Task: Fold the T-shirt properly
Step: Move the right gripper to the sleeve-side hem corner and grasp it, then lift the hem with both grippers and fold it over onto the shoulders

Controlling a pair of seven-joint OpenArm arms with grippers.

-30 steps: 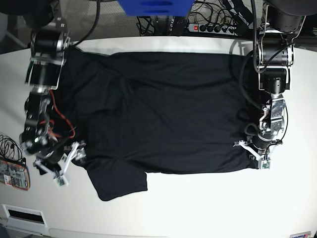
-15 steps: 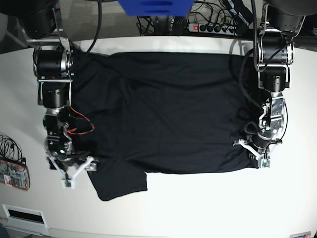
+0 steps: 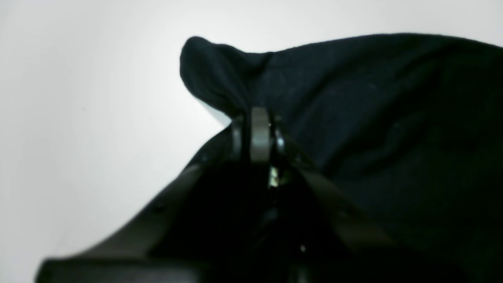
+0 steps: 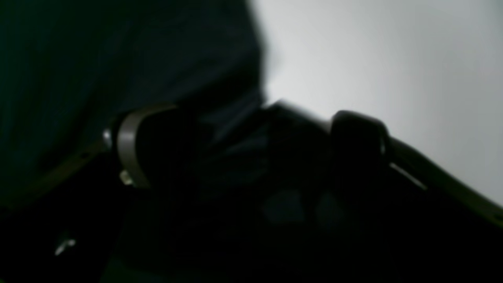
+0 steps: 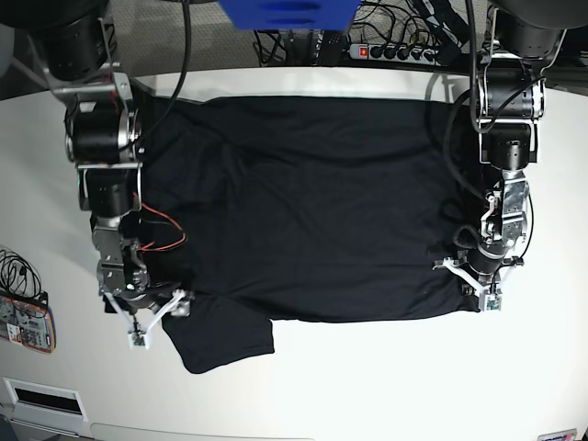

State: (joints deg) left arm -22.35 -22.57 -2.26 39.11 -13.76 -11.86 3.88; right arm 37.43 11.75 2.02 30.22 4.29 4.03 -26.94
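Right tool has moved onto T-shirt sleeve; left tool pinches hem.

A robotics lab is showing here: two arms are standing bolted to a white counter, with a power strip and tangled cables lying at the far edge.

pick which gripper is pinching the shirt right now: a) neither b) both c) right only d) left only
d, the left gripper is clamped shut on a fold of the shirt, while the right gripper stands wide open at the sleeve edge with nothing pinched.
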